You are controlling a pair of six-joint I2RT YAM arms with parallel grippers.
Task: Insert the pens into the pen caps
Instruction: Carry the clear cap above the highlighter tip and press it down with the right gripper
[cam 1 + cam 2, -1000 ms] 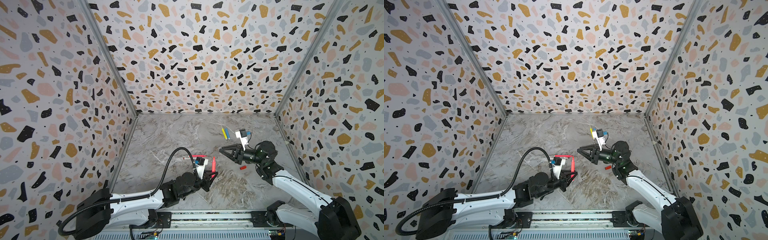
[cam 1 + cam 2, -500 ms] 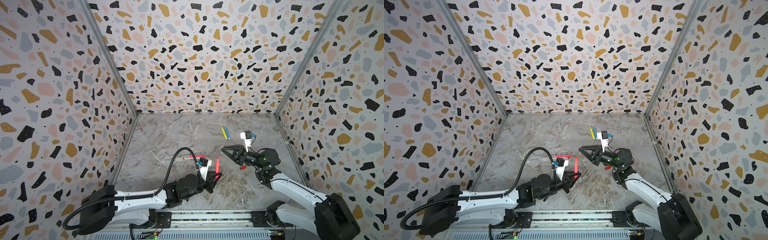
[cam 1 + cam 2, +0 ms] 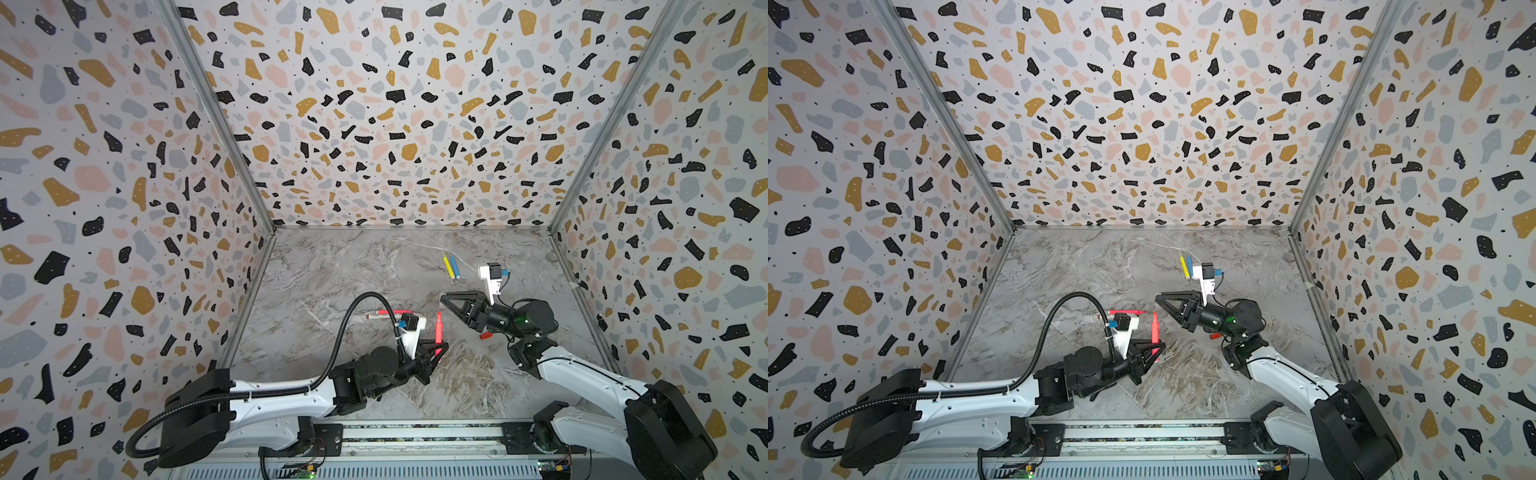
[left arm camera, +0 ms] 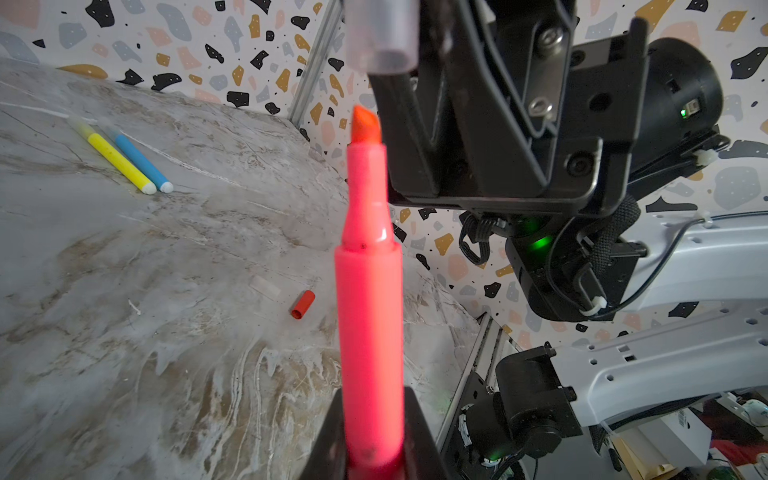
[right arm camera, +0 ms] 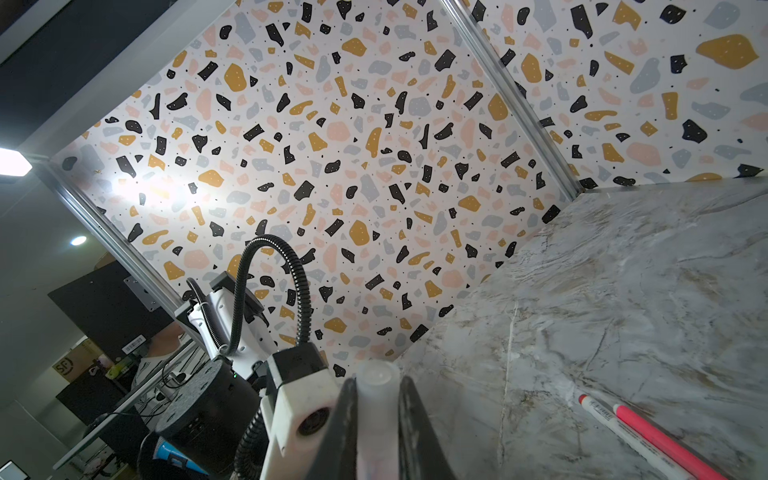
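Left claw (image 3: 437,350) clamps the pink pen (image 4: 370,311) lengthwise, tip toward the clear cap (image 5: 376,395) pinched in right claw (image 3: 444,297).

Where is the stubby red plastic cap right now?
The stubby red plastic cap lies on the marble tabletop, right of centre in both top views, beside the right arm.

A yellow marker (image 3: 447,266) and a blue marker (image 3: 455,266) are laid side by side on a grey marble-patterned tabletop (image 3: 332,270), a neon-pink marker (image 3: 401,311) beside a white red-marked pen (image 3: 376,316), a stubby red plastic cap (image 3: 485,335) apart.
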